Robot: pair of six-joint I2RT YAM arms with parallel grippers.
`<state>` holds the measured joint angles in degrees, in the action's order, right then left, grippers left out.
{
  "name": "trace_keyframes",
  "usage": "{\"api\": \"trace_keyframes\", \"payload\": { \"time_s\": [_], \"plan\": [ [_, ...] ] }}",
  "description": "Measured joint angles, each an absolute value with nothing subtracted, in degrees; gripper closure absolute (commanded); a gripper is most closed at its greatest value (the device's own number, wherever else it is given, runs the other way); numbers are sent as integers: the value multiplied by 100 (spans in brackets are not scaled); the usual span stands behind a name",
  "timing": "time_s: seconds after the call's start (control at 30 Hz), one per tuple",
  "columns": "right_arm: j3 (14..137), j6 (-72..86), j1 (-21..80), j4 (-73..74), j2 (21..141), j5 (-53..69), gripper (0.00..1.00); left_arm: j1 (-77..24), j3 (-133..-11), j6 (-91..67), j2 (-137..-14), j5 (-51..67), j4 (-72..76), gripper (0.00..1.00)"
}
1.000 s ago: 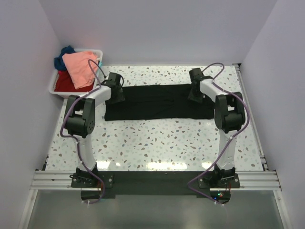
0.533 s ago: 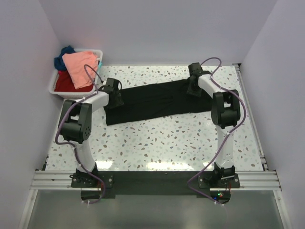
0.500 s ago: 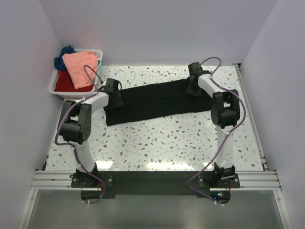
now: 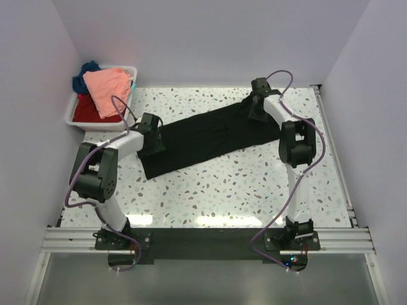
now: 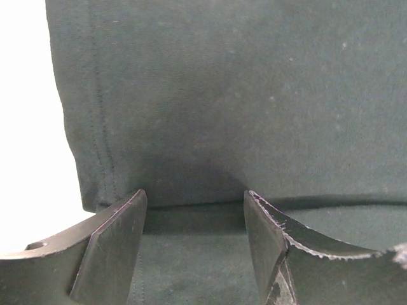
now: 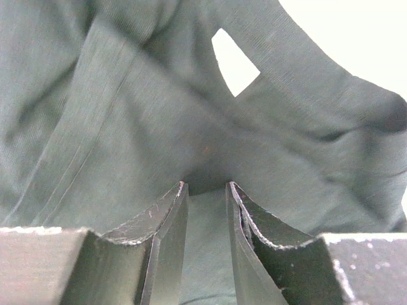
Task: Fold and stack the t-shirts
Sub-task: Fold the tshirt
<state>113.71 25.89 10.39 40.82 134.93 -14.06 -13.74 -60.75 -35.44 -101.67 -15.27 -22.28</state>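
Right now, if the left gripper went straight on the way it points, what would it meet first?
The black t-shirt: its folded edge lies just ahead of the left gripper, though depth is unclear.

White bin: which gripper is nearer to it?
Left. The left gripper is on the left end of the black t-shirt, just right of the white bin; the right gripper is on its opposite end.

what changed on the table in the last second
The black t-shirt swung from lying straight across to slanted. The right claw, pressing on one end, pulled it toward the far edge, while the left claw, jaws wide, slid the other end nearer. Neither grip changed. The bin and the pink t-shirt on top stayed put.
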Motion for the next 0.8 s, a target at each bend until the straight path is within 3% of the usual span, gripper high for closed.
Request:
{"api": "trace_keyframes", "payload": {
  "time_s": [0.47, 0.63, 0.8],
  "plan": [
    [12116, 1942, 943, 3887, 13432, -1422, 64, -1588, -5634, -3660, -9470, -1527, -2657, 32],
    [12042, 1855, 1297, 3861, 12770, -1288, 63, -1588, -5905, -3603, -9124, -1627, -2668, 30],
    [11172, 1841, 1981, 3719, 11605, -1201, 62, -1588, -6619, -3424, -9120, -1702, -2633, 29]
  ]
}}
